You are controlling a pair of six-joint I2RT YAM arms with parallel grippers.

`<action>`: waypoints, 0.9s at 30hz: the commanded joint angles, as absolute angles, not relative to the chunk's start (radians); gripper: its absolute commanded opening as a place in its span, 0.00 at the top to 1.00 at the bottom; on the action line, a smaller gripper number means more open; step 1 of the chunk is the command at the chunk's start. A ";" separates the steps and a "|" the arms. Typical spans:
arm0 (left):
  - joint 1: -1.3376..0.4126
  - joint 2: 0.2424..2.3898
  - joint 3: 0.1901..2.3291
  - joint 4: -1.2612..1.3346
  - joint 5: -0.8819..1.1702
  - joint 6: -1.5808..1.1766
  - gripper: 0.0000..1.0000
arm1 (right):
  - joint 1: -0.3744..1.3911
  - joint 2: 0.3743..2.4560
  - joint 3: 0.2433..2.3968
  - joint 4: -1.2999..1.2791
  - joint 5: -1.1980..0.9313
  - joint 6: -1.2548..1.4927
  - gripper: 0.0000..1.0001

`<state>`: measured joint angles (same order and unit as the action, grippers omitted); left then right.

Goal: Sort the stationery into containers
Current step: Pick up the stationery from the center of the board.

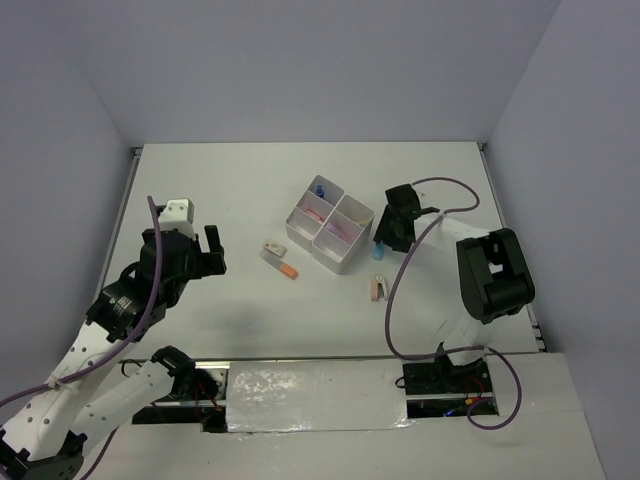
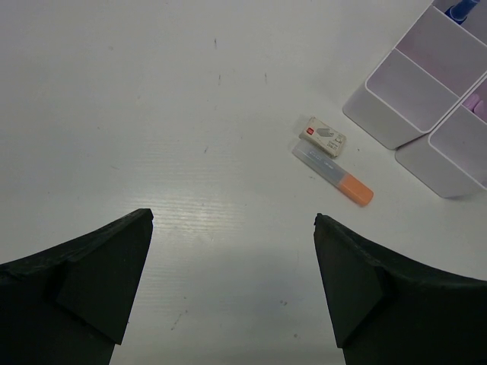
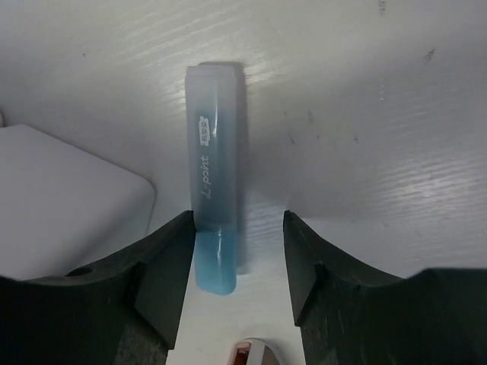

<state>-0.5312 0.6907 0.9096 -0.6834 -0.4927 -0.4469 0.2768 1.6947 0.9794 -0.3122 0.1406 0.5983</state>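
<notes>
**Fig.: Sorting partly done, 4 items still out**

My R gripper [image 3: 236, 258], jaws spread, straddles blue highlighter [image 3: 213, 205] at 4 o'clock of box [image 1: 312, 245]. L gripper [image 2: 232, 281] is spread, empty. Box holds some items. Orange highlighter [image 2: 338, 171], eraser [image 2: 323, 137] (8 o'clock) and stapler [image 1: 380, 288] remain.

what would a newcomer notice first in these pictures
The white six-compartment box at mid-table draws the eye first. Just right of it, the right hand hangs open astride a blue highlighter lying flat on the table. The left hand is open too, facing an eraser and an orange highlighter left of the box.
</notes>
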 commanded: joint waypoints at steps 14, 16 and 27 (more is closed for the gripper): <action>-0.526 0.675 0.902 -0.644 -0.486 -0.433 0.01 | 0.308 1.712 0.971 -0.302 0.173 0.634 0.47; -0.526 0.676 0.902 -0.644 -0.483 -0.431 0.01 | 0.307 1.710 0.973 -0.319 0.181 0.618 0.49; -0.526 0.660 0.900 -0.647 -0.483 -0.437 0.01 | 0.305 1.776 1.057 -0.489 0.173 0.469 0.59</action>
